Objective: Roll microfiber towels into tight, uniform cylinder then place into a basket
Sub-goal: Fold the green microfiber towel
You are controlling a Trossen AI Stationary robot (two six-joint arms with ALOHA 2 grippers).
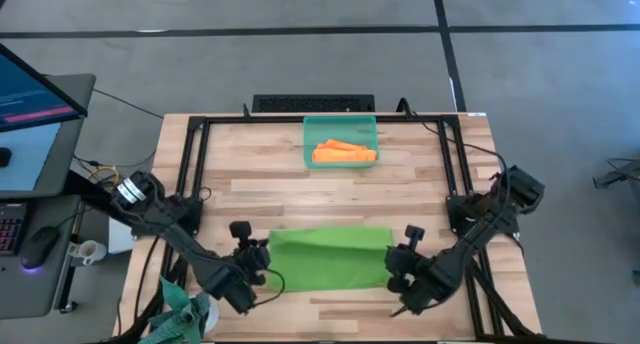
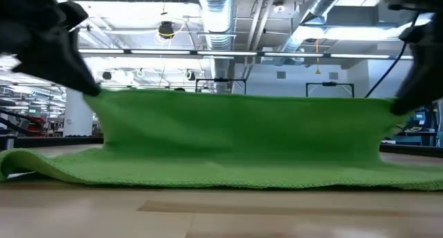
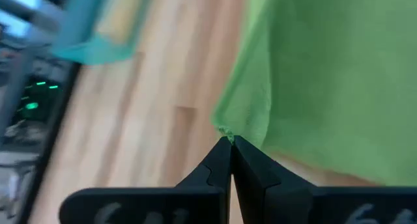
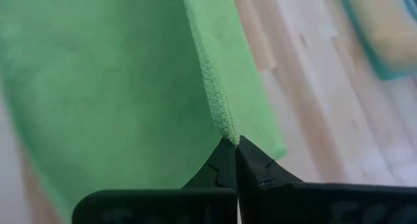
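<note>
Looking down on a pale wooden table (image 1: 270, 184) edged with a black metal frame (image 1: 190, 169), two dark robot arms reach in from the left and right sides. The left gripper (image 3: 230, 142) is pinched closed on the far left corner of a lime green towel (image 1: 330, 256), and the right gripper (image 4: 231, 142) is pinched closed on its far right corner. From table height, the far edge of the towel is lifted and stretched like a low curtain between the two grippers, while the rest lies flat on the wood, filling the middle near part of the table.

Farther back, near the far edge and well apart from the green towel, sits a shallow teal basket (image 1: 310, 144). An orange towel (image 1: 344, 153) lies bunched inside it. Bare wood separates the basket from the green towel.

A dark teal-grey cloth (image 1: 185, 314) hangs off the near left corner, beside the left arm. Beyond the far edge rests a black keyboard (image 1: 313, 103). To the left of the table stands a desk with a lit monitor (image 1: 35, 94) and a mouse (image 1: 42, 246).
</note>
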